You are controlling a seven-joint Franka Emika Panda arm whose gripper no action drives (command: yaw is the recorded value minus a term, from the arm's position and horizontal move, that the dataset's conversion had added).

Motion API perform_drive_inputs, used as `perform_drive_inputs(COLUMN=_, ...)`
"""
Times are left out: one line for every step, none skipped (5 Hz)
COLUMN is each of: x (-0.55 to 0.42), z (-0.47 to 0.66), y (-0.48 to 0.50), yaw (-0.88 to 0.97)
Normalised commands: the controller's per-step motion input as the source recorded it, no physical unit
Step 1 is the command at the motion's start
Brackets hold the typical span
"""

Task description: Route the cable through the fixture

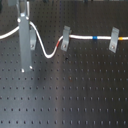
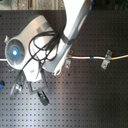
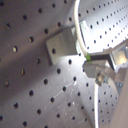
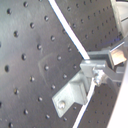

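Observation:
The white cable [image 1: 80,37] runs across the board in the first exterior view. It passes through the middle fixture [image 1: 65,37] and the right fixture [image 1: 114,39], with a blue band [image 1: 93,37] between them and a red-orange band [image 1: 59,46] left of the middle one. It sags in a loop [image 1: 46,54], then rises to the left fixture [image 1: 31,39]. My gripper [image 1: 25,65] stands at that fixture. In both wrist views the cable [image 4: 70,35] runs into the closed fingers [image 4: 97,67] right beside the bracket [image 4: 72,95], which also shows in the first wrist view [image 3: 62,42].
The black perforated board [image 1: 75,95] spreads toward the first exterior view's bottom. In the second exterior view the arm [image 2: 70,30] and its black hoses cover the left half, hiding the gripper's grip. The cable [image 2: 85,58] and one fixture [image 2: 105,60] show on the second exterior view's right.

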Motion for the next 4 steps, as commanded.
perform_drive_inputs(x=-0.389, z=0.28, y=0.265, yaw=0.02)
perform_drive_inputs(x=-0.003, z=0.01, y=0.010, yaw=0.00)
perform_drive_inputs(x=-0.273, z=0.58, y=-0.007, yaw=0.00)
perform_drive_inputs(x=-0.333, z=0.23, y=0.035, yaw=0.09)
